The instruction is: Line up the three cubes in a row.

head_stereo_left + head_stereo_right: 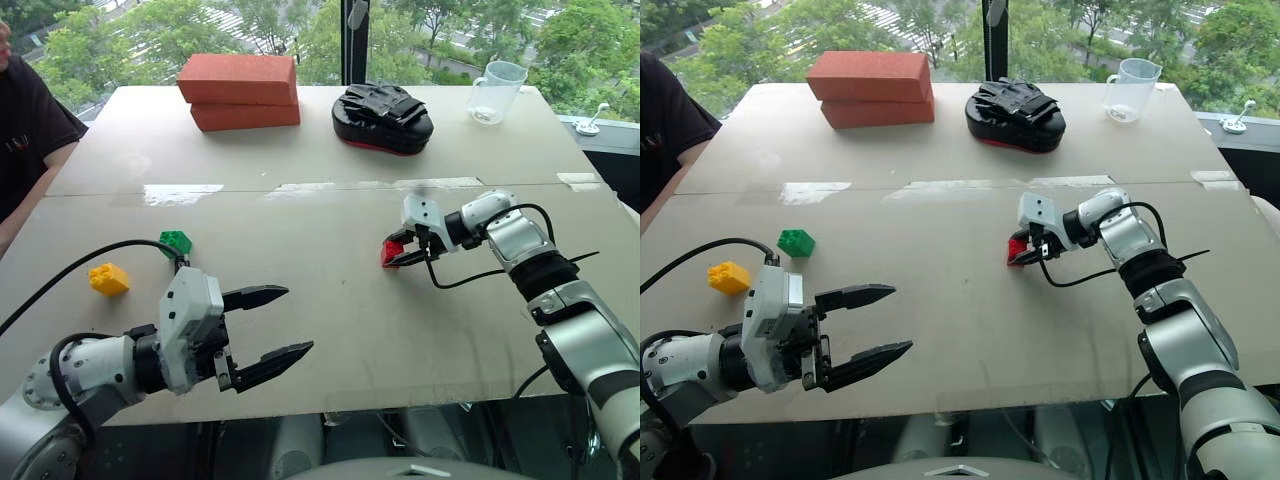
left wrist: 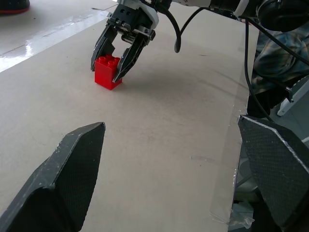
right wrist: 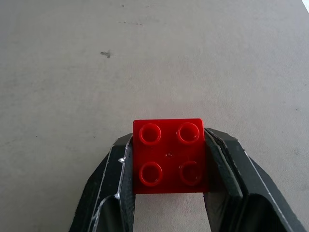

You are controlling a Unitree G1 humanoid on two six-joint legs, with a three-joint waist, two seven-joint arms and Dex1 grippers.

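Three cubes on the table (image 1: 330, 330). Red cube (image 1: 390, 253): right of centre, resting on the surface, clamped between the fingers of the right gripper (image 1: 397, 252), studs up. Green cube (image 1: 175, 242): left side, standing free. Yellow cube (image 1: 108, 278): just nearer and further left than the green, apart from it. Left gripper (image 1: 270, 325): near left, above the table, fingers spread wide, holding nothing. Far edge: two stacked red-orange bricks (image 1: 240, 91), black padded mitt (image 1: 382, 117), clear measuring jug (image 1: 496, 92). Far left: person in a dark sleeve (image 1: 25, 135).
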